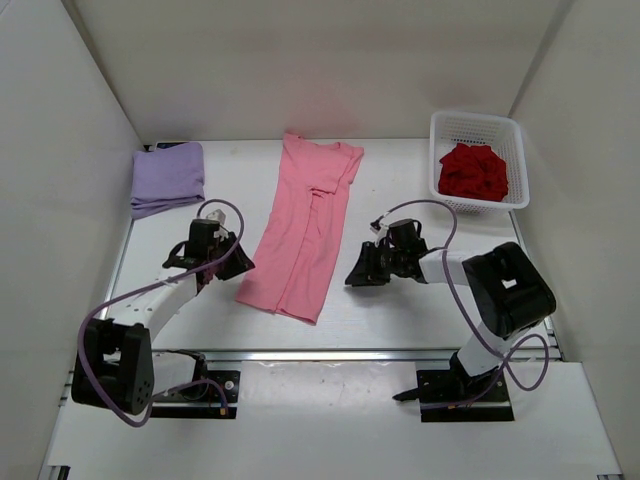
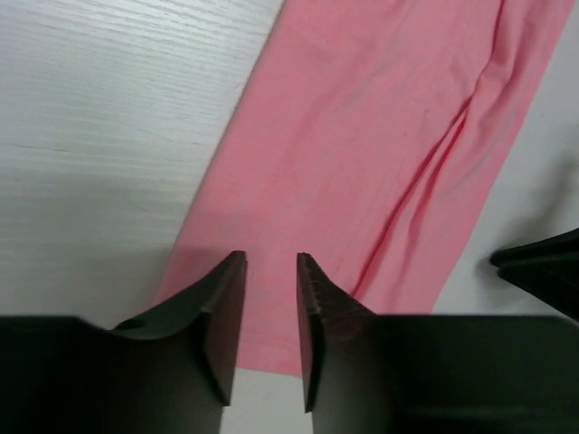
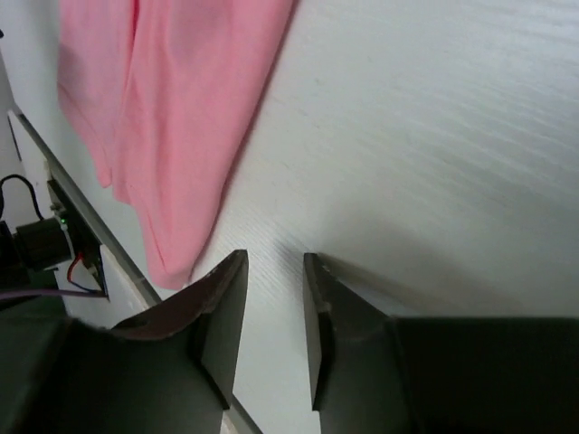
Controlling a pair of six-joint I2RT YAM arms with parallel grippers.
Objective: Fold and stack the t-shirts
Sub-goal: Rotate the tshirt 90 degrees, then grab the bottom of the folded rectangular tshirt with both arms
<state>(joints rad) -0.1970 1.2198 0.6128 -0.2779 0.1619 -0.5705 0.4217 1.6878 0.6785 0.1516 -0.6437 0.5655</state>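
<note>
The pink t-shirt [image 1: 305, 225] lies lengthwise on the table, folded into a long narrow strip, collar end far, hem near. My left gripper [image 1: 243, 266] is open and empty just left of its near hem; in the left wrist view the shirt [image 2: 362, 154] shows beyond the gripper [image 2: 271, 262]. My right gripper [image 1: 355, 277] is open and empty over bare table right of the shirt, whose hem corner [image 3: 154, 136] shows in the right wrist view ahead of the gripper [image 3: 276, 262]. The lavender t-shirt [image 1: 167, 176] lies folded at far left. The dark red t-shirt [image 1: 473, 170] is crumpled in the basket.
A white lattice basket [image 1: 517, 150] stands at the far right. White walls enclose the table on the left, back and right. The table's near edge with a metal rail [image 1: 330, 355] runs just in front of the pink shirt's hem.
</note>
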